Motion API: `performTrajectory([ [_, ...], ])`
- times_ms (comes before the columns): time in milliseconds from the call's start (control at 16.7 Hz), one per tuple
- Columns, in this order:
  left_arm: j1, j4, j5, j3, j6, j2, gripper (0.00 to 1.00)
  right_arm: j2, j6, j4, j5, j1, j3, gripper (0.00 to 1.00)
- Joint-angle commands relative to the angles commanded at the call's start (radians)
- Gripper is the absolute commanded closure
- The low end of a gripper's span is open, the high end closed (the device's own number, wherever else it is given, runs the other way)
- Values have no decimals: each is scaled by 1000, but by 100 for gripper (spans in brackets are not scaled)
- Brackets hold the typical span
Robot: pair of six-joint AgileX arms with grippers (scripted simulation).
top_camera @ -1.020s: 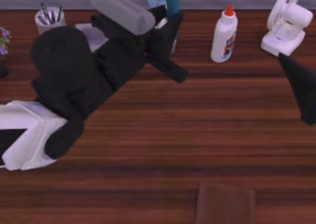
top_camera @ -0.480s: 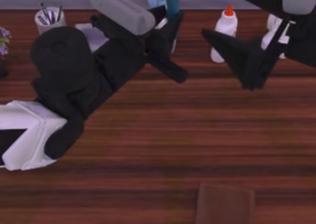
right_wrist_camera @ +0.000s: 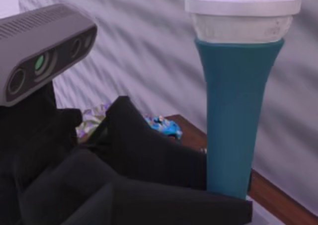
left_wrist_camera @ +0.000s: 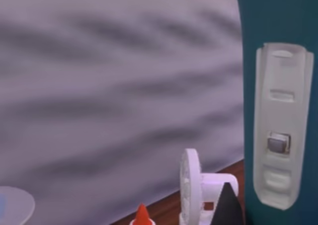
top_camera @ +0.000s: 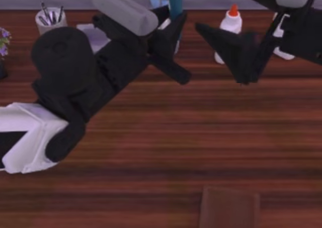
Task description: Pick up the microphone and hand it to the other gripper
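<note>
Teal microphone (top_camera: 175, 0) upright within left hand (top_camera: 173, 39).

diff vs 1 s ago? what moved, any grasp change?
The right gripper swung in from the table's right edge toward the left, fingers spread, now beside the white glue bottle with orange cap and short of the teal-handled, white-headed microphone. No new grasp or release. The left gripper stays shut on the upright microphone; table items unmoved.

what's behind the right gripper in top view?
Behind the open black right gripper: a white glue bottle with an orange cap, lower half covered, and a white desk fan, mostly covered by the arm. The left gripper holds the teal microphone upright.
</note>
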Motion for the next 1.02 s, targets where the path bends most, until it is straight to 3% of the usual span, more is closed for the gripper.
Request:
performTrajectory([
  [420,0,0,0,0,0,0,100,282,5,42,136,133,234,0],
  [720,0,0,0,0,0,0,100,304,5,45,150,146,255,0],
  [1020,0,0,0,0,0,0,100,304,5,45,150,146,255,38],
])
